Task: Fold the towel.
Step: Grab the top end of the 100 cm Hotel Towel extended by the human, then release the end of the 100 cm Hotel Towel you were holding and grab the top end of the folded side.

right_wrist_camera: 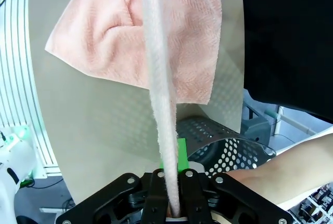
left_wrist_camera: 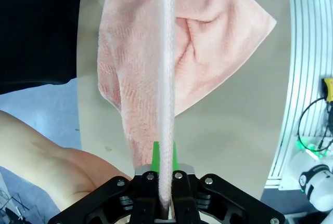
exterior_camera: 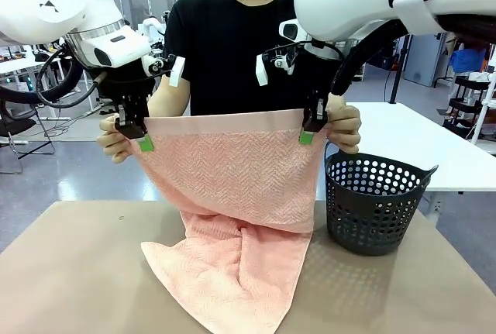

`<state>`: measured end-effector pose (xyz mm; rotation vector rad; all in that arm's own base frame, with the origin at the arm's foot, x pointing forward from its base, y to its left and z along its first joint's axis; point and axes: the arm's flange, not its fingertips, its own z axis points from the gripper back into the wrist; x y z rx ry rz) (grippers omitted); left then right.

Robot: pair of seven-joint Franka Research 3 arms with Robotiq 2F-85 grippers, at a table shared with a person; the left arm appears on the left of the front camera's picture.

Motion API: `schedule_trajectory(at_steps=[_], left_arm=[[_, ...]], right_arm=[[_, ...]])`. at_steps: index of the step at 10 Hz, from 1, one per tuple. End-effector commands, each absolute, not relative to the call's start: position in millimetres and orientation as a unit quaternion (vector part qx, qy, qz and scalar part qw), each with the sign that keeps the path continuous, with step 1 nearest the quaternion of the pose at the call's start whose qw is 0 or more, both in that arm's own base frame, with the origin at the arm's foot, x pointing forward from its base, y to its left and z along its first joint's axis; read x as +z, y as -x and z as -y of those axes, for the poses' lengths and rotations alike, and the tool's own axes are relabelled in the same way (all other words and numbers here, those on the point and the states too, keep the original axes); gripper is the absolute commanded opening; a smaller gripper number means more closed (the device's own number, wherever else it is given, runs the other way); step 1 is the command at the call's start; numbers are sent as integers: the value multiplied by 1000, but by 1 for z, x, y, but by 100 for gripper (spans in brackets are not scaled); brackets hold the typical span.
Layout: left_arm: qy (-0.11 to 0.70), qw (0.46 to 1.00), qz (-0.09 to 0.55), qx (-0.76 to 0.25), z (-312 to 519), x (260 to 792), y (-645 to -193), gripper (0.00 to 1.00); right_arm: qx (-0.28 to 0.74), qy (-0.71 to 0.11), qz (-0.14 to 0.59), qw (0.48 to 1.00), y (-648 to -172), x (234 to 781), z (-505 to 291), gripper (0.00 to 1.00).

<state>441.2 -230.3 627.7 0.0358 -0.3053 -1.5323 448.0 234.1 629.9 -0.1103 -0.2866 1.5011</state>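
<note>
The salmon-pink towel (exterior_camera: 232, 179) hangs stretched between both grippers, its lower part lying crumpled on the table. My left gripper (exterior_camera: 143, 140) is shut on the towel's top left corner, and my right gripper (exterior_camera: 308, 134) is shut on the top right corner. In the left wrist view the towel's edge (left_wrist_camera: 167, 78) runs up from between the green pads (left_wrist_camera: 155, 156) of my left gripper (left_wrist_camera: 164, 182). The right wrist view shows the same hem (right_wrist_camera: 158, 89) pinched in my right gripper (right_wrist_camera: 170, 182). A person's hands (exterior_camera: 115, 142) (exterior_camera: 345, 126) hold the towel's corners beside the grippers.
A dark perforated basket (exterior_camera: 374, 202) stands on the tan table (exterior_camera: 70, 272) at the right, just beside the towel. The person in a black shirt (exterior_camera: 232, 47) stands at the far side. A white table (exterior_camera: 418, 144) lies behind the basket.
</note>
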Motion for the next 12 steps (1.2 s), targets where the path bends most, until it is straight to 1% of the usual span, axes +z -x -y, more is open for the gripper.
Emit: schedule_trajectory(at_steps=[1,12], left_arm=[[-24,712,137,-688,231,630,-441,0],[-24,712,137,-688,231,630,-441,0]], right_arm=[[682,59,129,717,-448,631,-234,0],[682,59,129,717,-448,631,-234,0]])
